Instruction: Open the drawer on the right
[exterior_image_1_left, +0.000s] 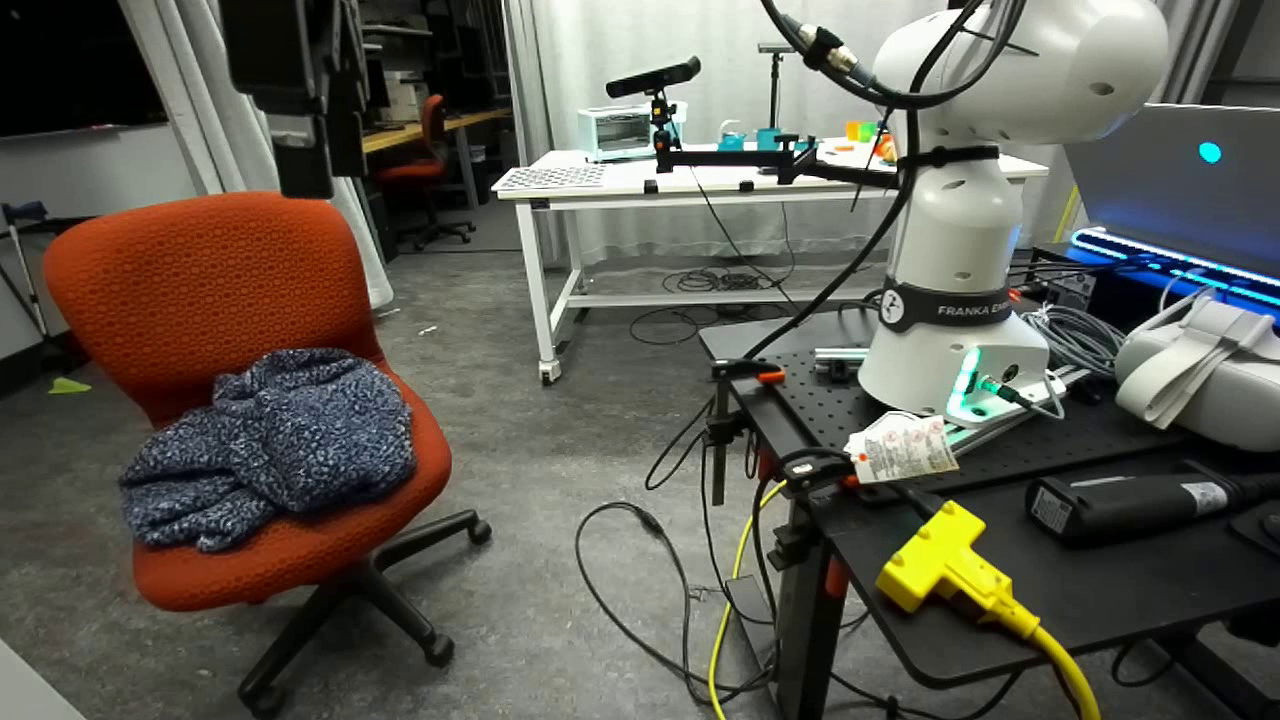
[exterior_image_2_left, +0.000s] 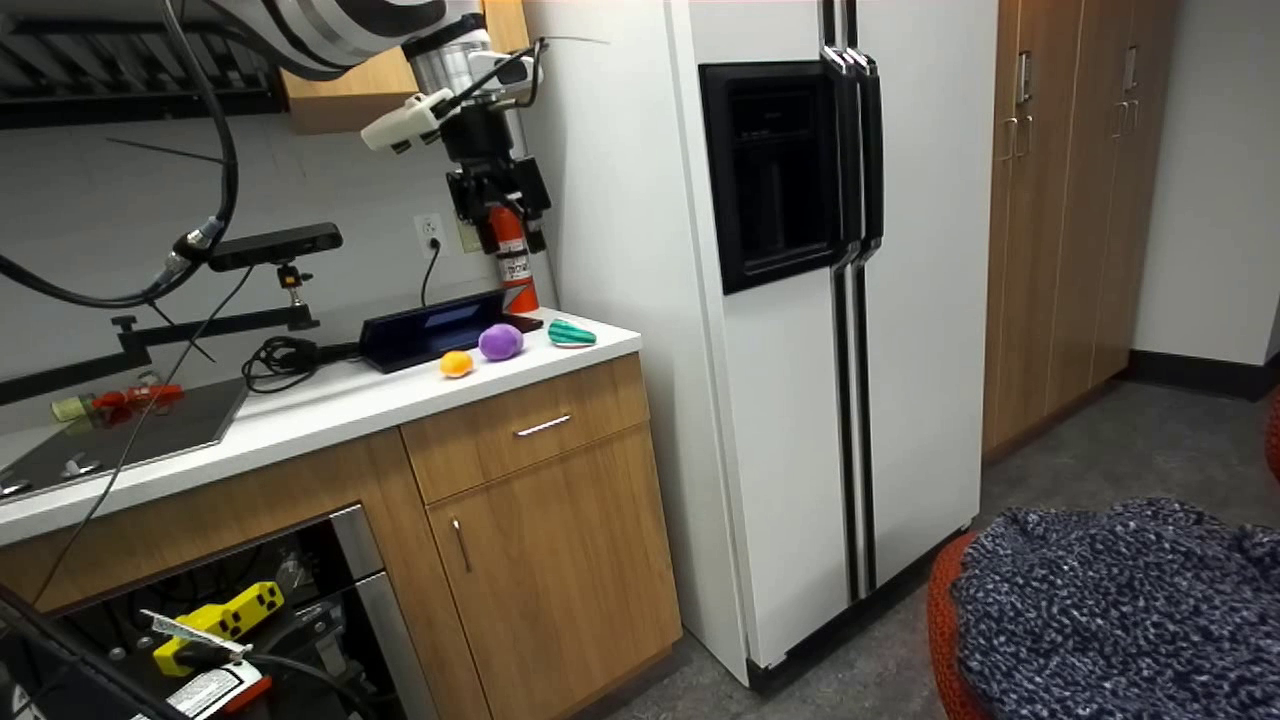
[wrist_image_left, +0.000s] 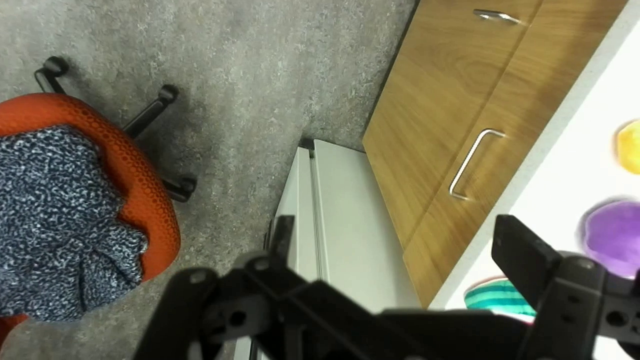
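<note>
Hanging in the air, my gripper (wrist_image_left: 394, 230) has its two fingers spread wide with nothing in their grasp. Below me, just under the white countertop (exterior_image_2_left: 340, 405), the wooden drawer (exterior_image_2_left: 530, 449) sits closed; in the wrist view its silver handle (wrist_image_left: 469, 161) shows beyond the gap between my fingers.

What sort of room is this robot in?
Probably a robot lab with a kitchen set up in it. The tall white fridge and what looks like a stovetop say kitchen; the big robot arm hints at a lab.
</note>
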